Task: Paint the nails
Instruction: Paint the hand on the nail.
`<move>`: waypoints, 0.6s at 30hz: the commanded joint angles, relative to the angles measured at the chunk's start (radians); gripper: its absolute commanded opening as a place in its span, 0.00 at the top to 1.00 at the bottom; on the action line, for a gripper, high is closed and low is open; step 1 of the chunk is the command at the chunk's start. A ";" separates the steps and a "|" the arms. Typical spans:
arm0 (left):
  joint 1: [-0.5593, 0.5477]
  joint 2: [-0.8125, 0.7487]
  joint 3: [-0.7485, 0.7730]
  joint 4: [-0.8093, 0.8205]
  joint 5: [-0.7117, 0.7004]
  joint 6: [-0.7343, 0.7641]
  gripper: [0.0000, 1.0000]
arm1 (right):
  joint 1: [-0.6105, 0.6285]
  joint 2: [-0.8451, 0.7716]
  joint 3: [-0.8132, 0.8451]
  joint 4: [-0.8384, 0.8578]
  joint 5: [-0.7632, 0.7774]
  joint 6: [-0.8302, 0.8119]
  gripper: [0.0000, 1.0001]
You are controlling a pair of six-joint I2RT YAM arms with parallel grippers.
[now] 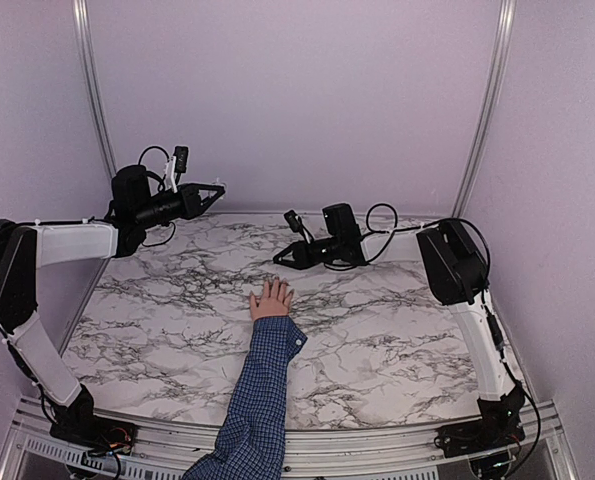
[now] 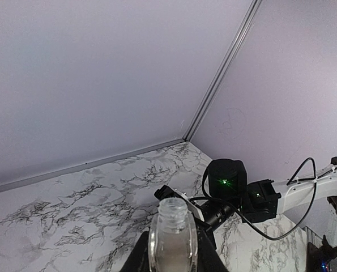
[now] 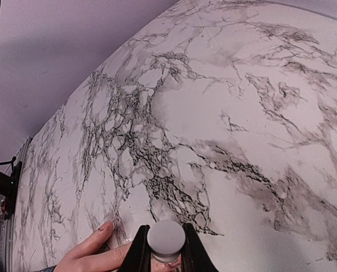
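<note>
nearest my bases, the blue checked sleeve (image 1: 262, 390) comes in over the near edge of the marble table (image 1: 397, 340) and ends in the small hand (image 1: 270, 300), which lies flat about mid-table with its fingers spread. its long axis runs from near to far, leaning a little right, so the nails (image 3: 106, 227) sit at the far end, turned toward my right gripper (image 1: 282, 259). that gripper hangs low just beyond the fingertips and slightly right of them, jaws pinched narrow on a round white cap (image 3: 166, 237). i take the cap for the brush handle, though no bristles show clearly. in my right wrist view the fingertips come in from the lower left, just beside the cap, and the nearest one looks dark at its end. i cannot tell whether that is polish. my right arm is plainly the nearer one, and i judge the coming move to be a short pull back toward my bases and a touch left. farther off, raised over the far-left corner and well apart from the hand, my left gripper (image 1: 213, 191) grips an uncapped clear glass bottle (image 2: 173, 241), neck up.
</note>
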 commanded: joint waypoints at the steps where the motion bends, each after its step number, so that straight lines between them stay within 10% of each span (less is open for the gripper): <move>1: 0.004 -0.006 0.001 0.046 0.011 0.007 1.00 | 0.008 -0.008 0.000 0.011 -0.001 -0.006 1.00; 18: 0.004 -0.006 -0.001 0.045 0.009 0.007 1.00 | 0.009 0.009 0.007 0.009 -0.001 -0.002 1.00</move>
